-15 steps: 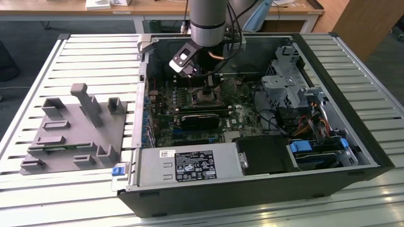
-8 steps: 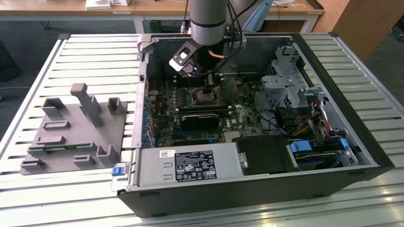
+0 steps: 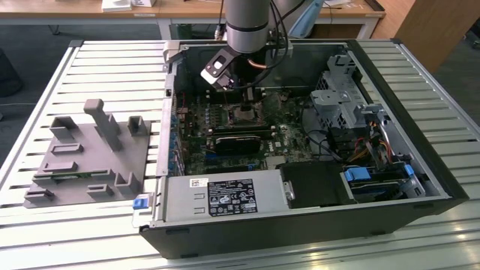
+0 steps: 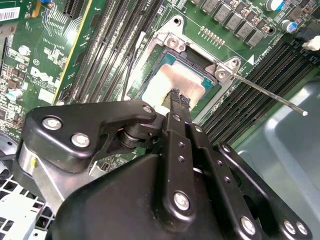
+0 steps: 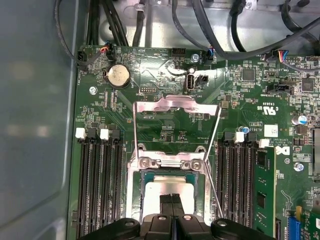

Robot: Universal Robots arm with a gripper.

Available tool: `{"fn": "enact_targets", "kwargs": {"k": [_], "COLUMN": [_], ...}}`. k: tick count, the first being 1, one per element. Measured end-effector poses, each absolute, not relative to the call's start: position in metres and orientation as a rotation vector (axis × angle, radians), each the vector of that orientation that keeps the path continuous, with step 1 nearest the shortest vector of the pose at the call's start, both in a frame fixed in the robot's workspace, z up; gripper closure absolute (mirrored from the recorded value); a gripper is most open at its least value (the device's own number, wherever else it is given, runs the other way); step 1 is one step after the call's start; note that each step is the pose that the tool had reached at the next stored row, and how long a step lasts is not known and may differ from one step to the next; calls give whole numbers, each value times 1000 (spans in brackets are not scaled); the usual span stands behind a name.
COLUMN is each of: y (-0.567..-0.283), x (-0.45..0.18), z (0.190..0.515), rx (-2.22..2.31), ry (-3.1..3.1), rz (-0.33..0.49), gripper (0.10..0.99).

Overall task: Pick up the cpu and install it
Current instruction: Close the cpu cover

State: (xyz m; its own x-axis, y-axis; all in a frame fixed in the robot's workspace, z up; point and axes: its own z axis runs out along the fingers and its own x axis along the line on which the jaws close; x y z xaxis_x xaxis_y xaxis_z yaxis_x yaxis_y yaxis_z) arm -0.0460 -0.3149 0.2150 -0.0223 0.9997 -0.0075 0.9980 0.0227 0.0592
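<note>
flanking the grey plastic tray (image 3: pixel 82 169) on the table (image 3: pixel 45 242), the open computer case (image 3: pixel 300 230) holds the tool (image 4: pixel 178 97), fingertips clenched together on nothing above the socket (image 5: pixel 150 161). the cpu (image 5: pixel 167 185) lies flat in that socket, load plate (image 5: pixel 177 104) raised, so seating looks in hand; i judge any move must avoid nudging the unclamped cpu.

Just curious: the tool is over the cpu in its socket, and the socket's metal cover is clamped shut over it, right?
No: the first wrist view shows the metal cover swung open, clear of the cpu under the tool.
</note>
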Motion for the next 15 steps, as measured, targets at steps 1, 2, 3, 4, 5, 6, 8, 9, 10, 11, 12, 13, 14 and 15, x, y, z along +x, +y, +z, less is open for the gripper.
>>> {"fn": "enact_targets", "kwargs": {"k": [1, 2, 3, 4, 5, 6, 8, 9, 10, 11, 12, 13, 14, 15], "y": [-315, -315, -315, -315, -315, -315, -315, -315, -315, -315, -315, -315, -315, -315], "x": [-46, -46, -46, -46, -46, -46, -46, -46, -46, -46, -46, -46, -46, -46], "z": [216, 216, 217, 217, 218, 218, 220, 221, 223, 226, 230, 235, 239, 244], "rx": [2163, 2163, 2163, 2163, 2163, 2163, 2163, 2163, 2163, 2163, 2163, 2163, 2163, 2163], "ry": [2213, 2213, 2213, 2213, 2213, 2213, 2213, 2213, 2213, 2213, 2213, 2213, 2212, 2213], "rz": [57, 58, 58, 58, 58, 58, 58, 58, 58, 58, 58, 58, 58, 58], "gripper": [980, 980, 980, 980, 980, 980, 980, 980, 980, 980, 980, 980, 980, 980]}}
